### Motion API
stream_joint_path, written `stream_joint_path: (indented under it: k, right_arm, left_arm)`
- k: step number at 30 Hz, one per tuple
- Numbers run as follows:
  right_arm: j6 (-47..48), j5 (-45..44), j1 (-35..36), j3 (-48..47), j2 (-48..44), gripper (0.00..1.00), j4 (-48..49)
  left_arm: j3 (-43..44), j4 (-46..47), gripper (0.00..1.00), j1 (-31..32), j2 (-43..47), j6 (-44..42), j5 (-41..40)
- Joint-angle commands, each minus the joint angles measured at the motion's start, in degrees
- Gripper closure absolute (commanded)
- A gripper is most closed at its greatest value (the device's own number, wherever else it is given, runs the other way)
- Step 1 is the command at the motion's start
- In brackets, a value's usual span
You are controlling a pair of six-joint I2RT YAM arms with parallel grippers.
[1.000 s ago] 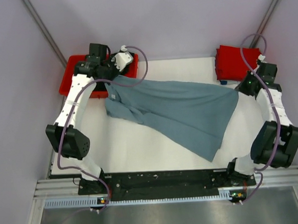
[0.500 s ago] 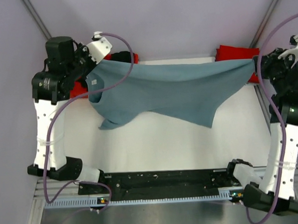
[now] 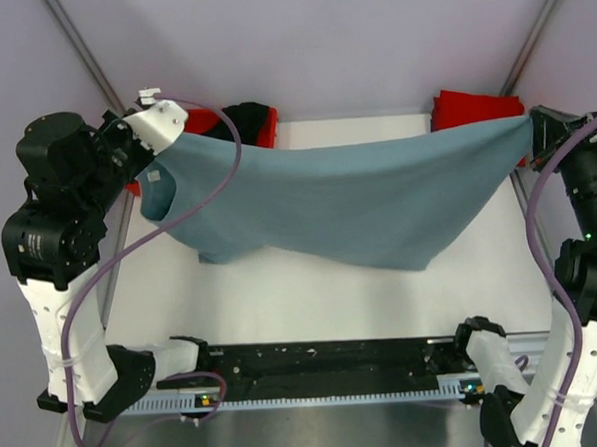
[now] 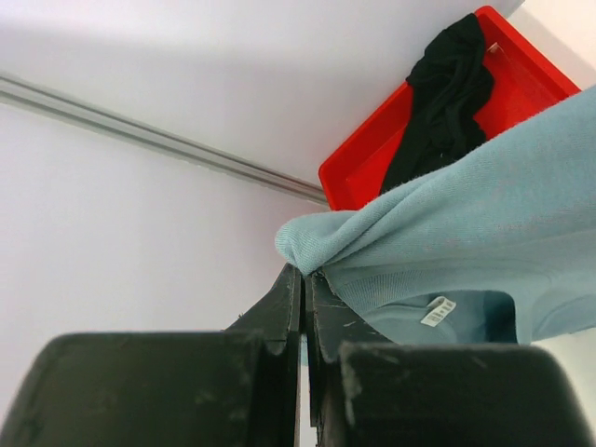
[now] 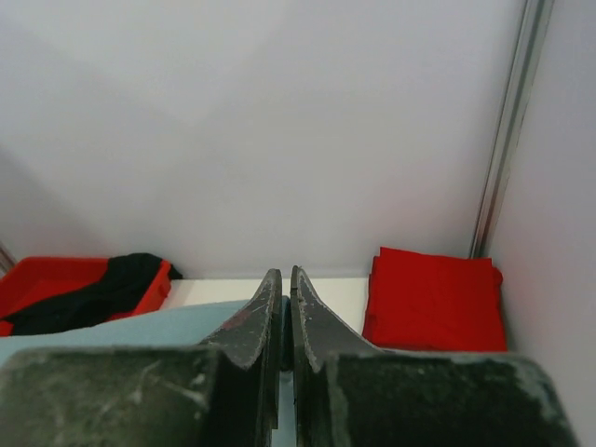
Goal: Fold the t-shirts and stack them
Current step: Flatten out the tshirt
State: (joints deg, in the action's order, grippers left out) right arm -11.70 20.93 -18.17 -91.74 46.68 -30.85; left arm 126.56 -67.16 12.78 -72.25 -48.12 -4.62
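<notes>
Left gripper (image 4: 303, 277), pressed together, pinches one end of the grey-blue t-shirt (image 3: 347, 201); we see the right gripper (image 3: 530, 123) clamped on the opposite end. The shirt hangs stretched between them above the table (image 3: 282, 294). A folded red t-shirt (image 3: 473, 107) lies far right, and a black t-shirt (image 4: 447, 84) lies in the red bin (image 4: 535, 84).

Stretched grey-blue cloth t-shirt (image 3: 347, 196) bars the white bench (image 3: 312, 293) midway; near strip lies open; red plastic bin (image 4: 533, 88) and folded red t-shirt (image 3: 473, 109) fill far corners.
</notes>
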Motion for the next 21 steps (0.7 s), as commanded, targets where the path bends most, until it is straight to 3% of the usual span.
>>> stream_joint_path:
  k: [1, 10, 15, 21]
  right_arm:
    - [0.5, -0.4, -0.7, -3.1, 6.6, 1.0, 0.4]
    - [-1.1, -0.6, -1.0, -28.1, 30.1, 1.0, -4.2]
    - [-6.9, 1.5, -6.6, -43.8, 38.6, 1.0, -6.1]
    - [-6.9, 3.3, -12.8, -35.9, 31.5, 1.0, -5.9]
  left_arm:
    - [-1.2, 6.1, 1.0, -0.4, -2.1, -1.5, -1.9]
    - [4.9, 20.4, 1.0, -0.3, -14.8, 4.4, 4.3]
    - [9.9, 24.5, 1.0, 1.7, -19.4, 6.9, 9.3]
    - [10.2, 24.9, 1.0, 2.1, -19.5, 8.0, 12.0]
